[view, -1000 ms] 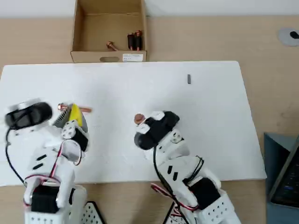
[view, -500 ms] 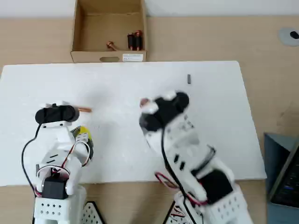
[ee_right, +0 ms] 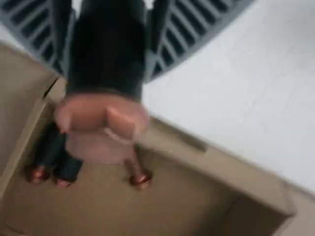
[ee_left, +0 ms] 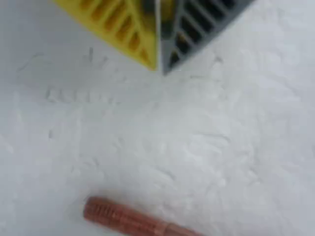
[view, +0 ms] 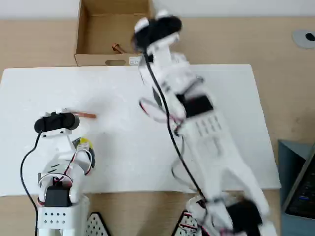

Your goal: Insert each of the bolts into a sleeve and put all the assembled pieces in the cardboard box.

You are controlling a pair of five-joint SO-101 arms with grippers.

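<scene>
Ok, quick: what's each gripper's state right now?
Left gripper: shut, empty, above the white mat near a loose bolt.
Right gripper: shut on a sleeved bolt, over the cardboard box.

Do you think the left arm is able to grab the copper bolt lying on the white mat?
Probably yes. The bolt lies alone on the white mat, close to the left tool, with nothing between them. The jaws are shut, so they would have to open first.
</scene>
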